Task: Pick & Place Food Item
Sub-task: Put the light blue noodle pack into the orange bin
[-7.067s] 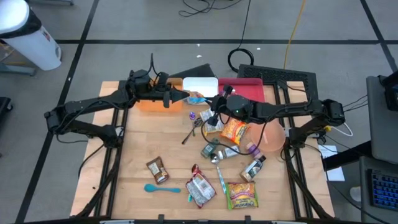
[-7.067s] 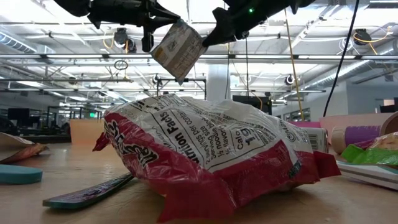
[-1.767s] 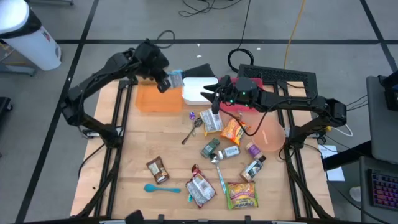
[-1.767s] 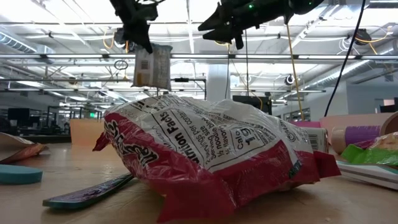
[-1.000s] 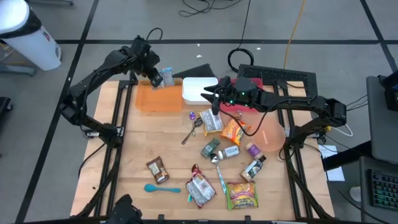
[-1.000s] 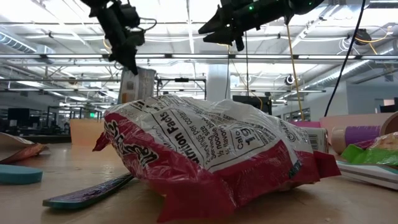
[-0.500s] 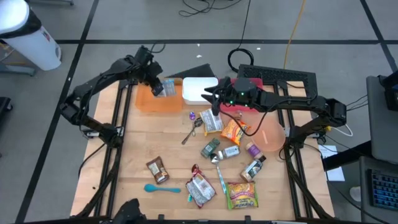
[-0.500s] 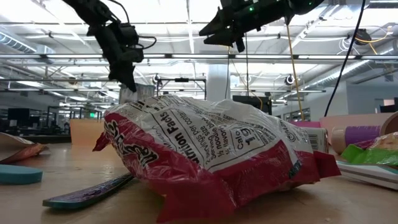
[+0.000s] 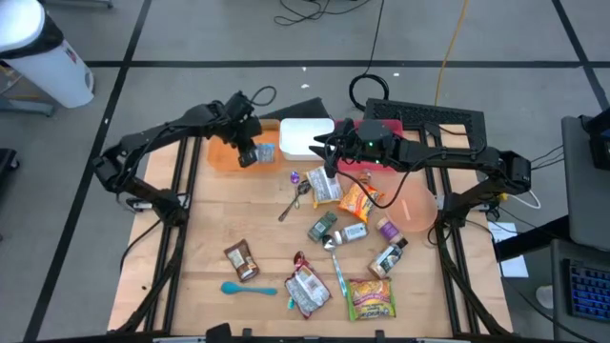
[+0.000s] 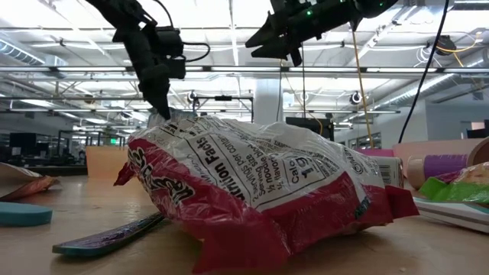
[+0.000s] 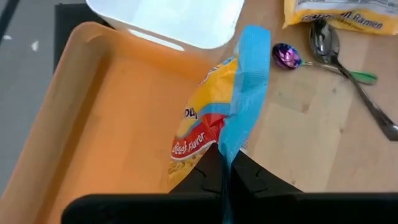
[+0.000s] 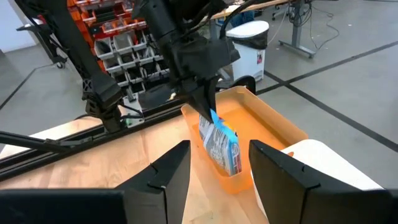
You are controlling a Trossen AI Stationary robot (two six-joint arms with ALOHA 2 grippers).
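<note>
The snack packet (image 11: 214,118), yellow and red with a blue sealed top edge, hangs over the orange tray (image 11: 99,130) at the tray's side nearest the white container (image 11: 168,18), its lower end down inside the tray against that wall, and the left gripper (image 9: 250,152) is pinched tight on the packet's blue top edge. The white container sits just beside the tray, and past it the right gripper (image 9: 320,146) hovers above the container's far end with its fingers (image 12: 165,177) parted and nothing between them. Farther from the tray on the wooden table (image 9: 205,224) lie a spoon (image 11: 348,74) and a smaller one with a shiny purple bowl.
</note>
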